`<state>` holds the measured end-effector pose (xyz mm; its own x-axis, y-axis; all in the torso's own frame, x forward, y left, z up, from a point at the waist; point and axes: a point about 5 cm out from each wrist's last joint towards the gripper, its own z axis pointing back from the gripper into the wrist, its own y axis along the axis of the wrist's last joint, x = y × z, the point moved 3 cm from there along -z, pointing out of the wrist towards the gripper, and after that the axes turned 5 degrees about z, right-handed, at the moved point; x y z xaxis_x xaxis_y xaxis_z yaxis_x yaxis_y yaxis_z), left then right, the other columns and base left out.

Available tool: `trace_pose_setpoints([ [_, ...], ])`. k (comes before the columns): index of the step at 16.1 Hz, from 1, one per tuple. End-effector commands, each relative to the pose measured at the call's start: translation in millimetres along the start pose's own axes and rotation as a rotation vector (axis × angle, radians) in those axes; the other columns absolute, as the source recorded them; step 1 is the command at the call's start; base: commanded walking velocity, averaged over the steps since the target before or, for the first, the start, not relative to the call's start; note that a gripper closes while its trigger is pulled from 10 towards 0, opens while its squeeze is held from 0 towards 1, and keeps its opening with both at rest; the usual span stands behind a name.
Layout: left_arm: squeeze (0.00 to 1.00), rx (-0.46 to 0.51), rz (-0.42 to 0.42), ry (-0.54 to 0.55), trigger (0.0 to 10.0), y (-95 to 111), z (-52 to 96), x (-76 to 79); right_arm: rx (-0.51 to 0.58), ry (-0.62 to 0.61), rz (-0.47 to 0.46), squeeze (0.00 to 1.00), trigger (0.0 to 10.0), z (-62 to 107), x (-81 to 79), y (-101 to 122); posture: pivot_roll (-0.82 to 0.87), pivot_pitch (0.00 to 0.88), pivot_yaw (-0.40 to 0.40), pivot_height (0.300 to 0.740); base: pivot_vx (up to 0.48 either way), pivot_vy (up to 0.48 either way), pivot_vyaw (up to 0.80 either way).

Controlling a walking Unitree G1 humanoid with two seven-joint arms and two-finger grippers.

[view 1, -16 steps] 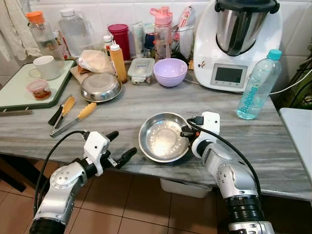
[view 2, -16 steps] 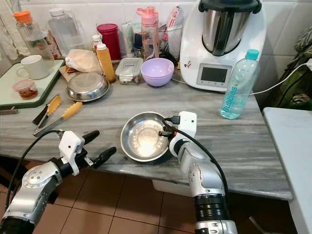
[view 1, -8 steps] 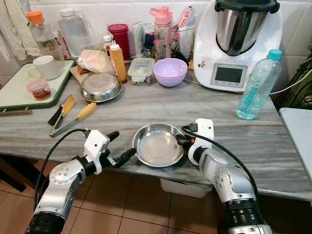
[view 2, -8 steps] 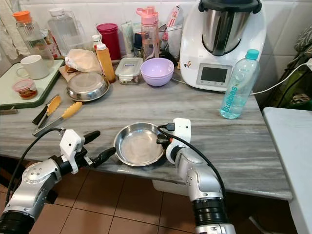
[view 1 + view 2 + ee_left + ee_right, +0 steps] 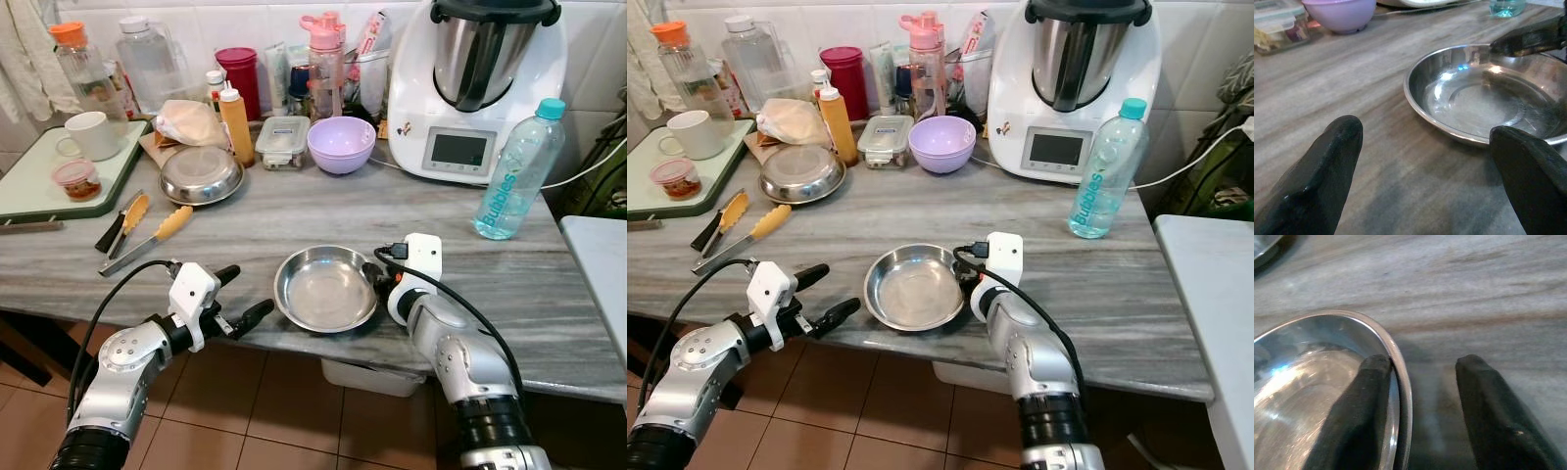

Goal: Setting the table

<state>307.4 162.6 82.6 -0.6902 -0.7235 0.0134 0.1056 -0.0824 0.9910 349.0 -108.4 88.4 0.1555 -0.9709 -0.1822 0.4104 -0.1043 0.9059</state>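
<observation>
A shallow steel bowl (image 5: 326, 289) lies flat on the grey marble counter (image 5: 245, 220), close to its front edge. My right gripper (image 5: 377, 277) is at the bowl's right rim and stands open. In the right wrist view one finger (image 5: 1364, 401) is inside the rim of the bowl (image 5: 1312, 382) and the other finger (image 5: 1488, 406) is outside it with a gap. My left gripper (image 5: 245, 292) is open just left of the bowl, over the counter's edge, with nothing between its fingers (image 5: 1327, 166). The left wrist view looks across at the bowl (image 5: 1488, 98).
A second steel dish (image 5: 201, 174), a purple bowl (image 5: 341, 143), tongs (image 5: 147, 235), bottles and a food processor (image 5: 485, 88) crowd the back. A water bottle (image 5: 519, 171) stands at the right. A green tray (image 5: 29, 186) with a mug (image 5: 93, 134) sits at the left.
The bowl, held tilted a second ago, has come down toward the front edge and now lies flat. My right gripper's fingers stand apart at its rim. The left arm has barely moved.
</observation>
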Motion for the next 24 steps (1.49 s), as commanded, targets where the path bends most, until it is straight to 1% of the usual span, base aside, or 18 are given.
trace_pose_setpoints([
  [1, 0.0, 0.015, -0.015, 0.02, 10.0, 6.4, 4.9, -4.9, 0.032, -0.023, 0.001, 1.0, 10.0, -5.6, 1.1, 8.7, -0.07, 0.0, 0.066, 0.74, 0.0, 0.0, 0.0],
  [2, 0.0, 0.017, -0.015, 0.021, 10.0, 6.8, 4.8, -4.8, 0.045, -0.023, -0.005, 1.0, 10.0, -6.7, 0.2, 11.3, -0.07, 0.0, 0.066, 0.74, 0.0, 0.0, 0.0],
  [4, 0.0, 0.034, -0.013, 0.029, 10.0, 10.5, 3.8, -4.1, 0.099, -0.013, -0.003, 1.0, 10.0, -9.6, -4.5, 24.3, -0.07, 0.0, 0.066, 0.74, 0.0, 0.0, 0.0],
  [5, 0.0, 0.062, -0.01, 0.041, 10.0, 17.0, 2.2, -4.1, 0.178, 0.019, -0.015, 1.0, 10.0, -7.4, -9.6, 41.0, -0.07, 0.0, 0.063, 0.74, 0.0, 0.0, 0.0],
  [6, 0.0, 0.081, -0.009, 0.052, 10.0, 21.3, 1.8, -3.7, 0.248, 0.039, -0.002, 1.0, 10.0, -2.0, -11.1, 53.6, -0.06, 0.0, 0.062, 0.74, 0.0, 0.0, 0.0],
  [7, 0.0, 0.097, -0.005, 0.062, 10.0, 24.3, 1.9, -2.7, 0.299, 0.046, 0.008, 1.0, 10.0, 5.8, -8.1, 62.0, -0.06, 0.0, 0.058, 0.74, 0.0, 0.0, 0.0],
  [8, 0.0, 0.102, -0.004, 0.066, 10.0, 25.0, 2.0, -2.4, 0.313, 0.05, 0.01, 1.0, 10.0, 8.7, -6.4, 64.0, -0.06, 0.0, 0.056, 0.74, 0.0, 0.0, 0.0],
  [9, 0.0, 0.114, 0.003, 0.08, 10.0, 26.4, 3.4, -1.3, 0.34, 0.06, 0.026, 1.0, 10.0, 19.3, -0.5, 66.4, -0.06, 0.0, 0.051, 0.74, 0.0, 0.0, 0.0],
  [11, 0.0, 0.121, 0.006, 0.088, 10.0, 27.2, 4.7, 0.0, 0.341, 0.045, 0.059, 1.0, 10.0, 26.8, 6.3, 64.6, -0.05, 0.0, 0.048, 0.74, 0.0, 0.0, 0.0],
  [12, 0.0, 0.142, 0.023, 0.106, 10.0, 30.6, 8.3, 4.2, 0.367, -0.016, 0.151, 1.0, 10.0, 47.6, 22.1, 61.1, -0.06, 0.0, 0.045, 0.74, 0.0, 0.0, 0.0],
  [14, 0.0, 0.152, 0.041, 0.123, 10.0, 30.5, 10.4, 7.8, 0.38, -0.061, 0.236, 1.0, 10.0, 62.3, 30.9, 56.2, -0.06, 0.0, 0.045, 0.74, 0.0, 0.0, 0.0],
  [15, 0.0, 0.156, 0.055, 0.136, 10.0, 29.0, 11.5, 10.2, 0.377, -0.086, 0.284, 1.0, 10.0, 71.4, 35.8, 50.8, -0.07, 0.0, 0.044, 0.74, 0.0, 0.0, 0.0],
  [16, 0.0, 0.161, 0.074, 0.148, 10.0, 26.7, 11.2, 12.9, 0.327, -0.127, 0.285, 1.0, 10.0, 75.8, 44.2, 37.8, -0.07, 0.0, 0.042, 0.74, 0.0, 0.0, 0.0],
  [17, 0.0, 0.163, 0.081, 0.148, 10.0, 26.3, 10.1, 15.0, 0.29, -0.148, 0.288, 1.0, 10.0, 76.8, 48.0, 29.6, -0.07, 0.0, 0.041, 0.74, 0.0, 0.0, 0.0],
  [18, 0.0, 0.166, 0.09, 0.128, 10.0, 27.4, 6.7, 21.3, 0.197, -0.194, 0.289, 1.0, 10.0, 76.1, 54.7, 9.5, -0.07, 0.0, 0.041, 0.74, 0.0, 0.0, 0.0],
  [21, 0.0, 0.134, 0.084, 0.095, 10.0, 28.0, 9.3, 27.8, 0.12, -0.249, 0.309, 1.0, 10.0, 74.5, 60.3, -1.7, -0.06, 0.0, 0.044, 0.74, 0.0, 0.0, 0.0],
  [23, 0.0, 0.117, 0.075, 0.097, 10.0, 25.7, 13.5, 25.8, 0.095, -0.24, 0.315, 1.0, 10.0, 66.8, 59.8, -5.6, -0.06, 0.0, 0.049, 0.74, 0.0, 0.0, 0.0],
  [24, 0.0, 0.114, 0.073, 0.101, 10.0, 25.8, 14.2, 24.5, 0.083, -0.246, 0.288, 1.0, 10.0, 64.1, 61.8, -7.3, -0.06, 0.0, 0.049, 0.74, 0.0, 0.0, 0.0],
])
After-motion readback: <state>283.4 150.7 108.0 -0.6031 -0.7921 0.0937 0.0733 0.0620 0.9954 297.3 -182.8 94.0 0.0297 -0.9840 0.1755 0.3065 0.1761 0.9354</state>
